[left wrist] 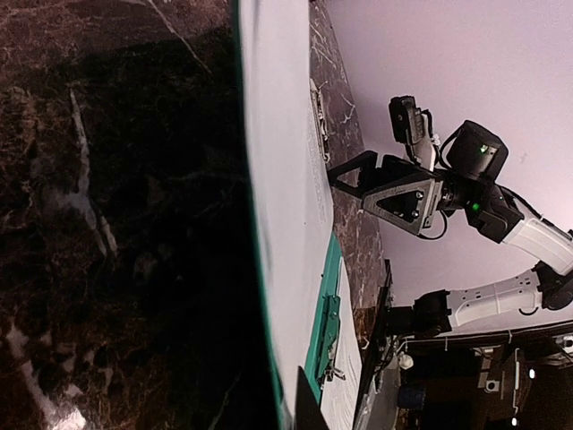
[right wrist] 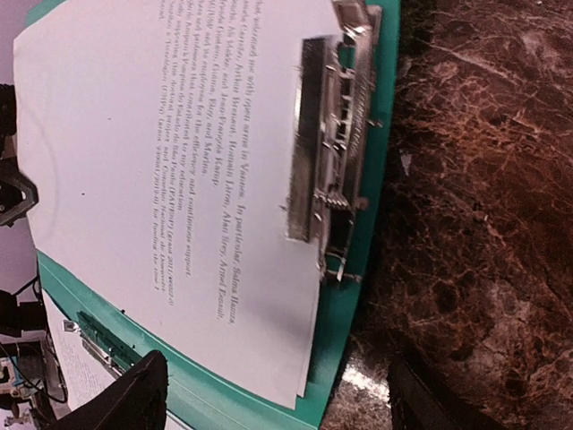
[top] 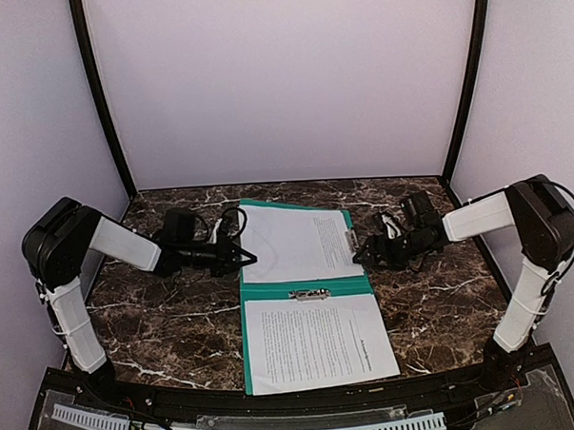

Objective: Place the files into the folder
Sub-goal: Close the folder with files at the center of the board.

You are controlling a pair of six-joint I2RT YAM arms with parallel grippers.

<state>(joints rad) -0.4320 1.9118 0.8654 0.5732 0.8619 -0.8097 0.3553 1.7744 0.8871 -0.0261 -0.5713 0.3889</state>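
Observation:
The green folder (top: 271,291) lies open on the marble table. One white file (top: 293,241) rests on its far half, its right edge under a metal clip (right wrist: 327,134). A second file (top: 316,342) lies on the near half below another clip (top: 309,293). My left gripper (top: 241,258) is shut on the left edge of the far half. In the left wrist view one dark fingertip (left wrist: 309,414) lies on the sheet (left wrist: 282,179) just inside the green rim; the other is hidden. My right gripper (right wrist: 277,403) stands open, straddling the near right corner of the far sheet (right wrist: 161,179) and folder (right wrist: 345,313).
Dark marble table (top: 168,325) bounded by white walls and black corner posts (top: 101,99). A black raised rim (top: 276,406) with a white cable tray runs along the near edge. The right arm (left wrist: 421,193) shows across the folder in the left wrist view.

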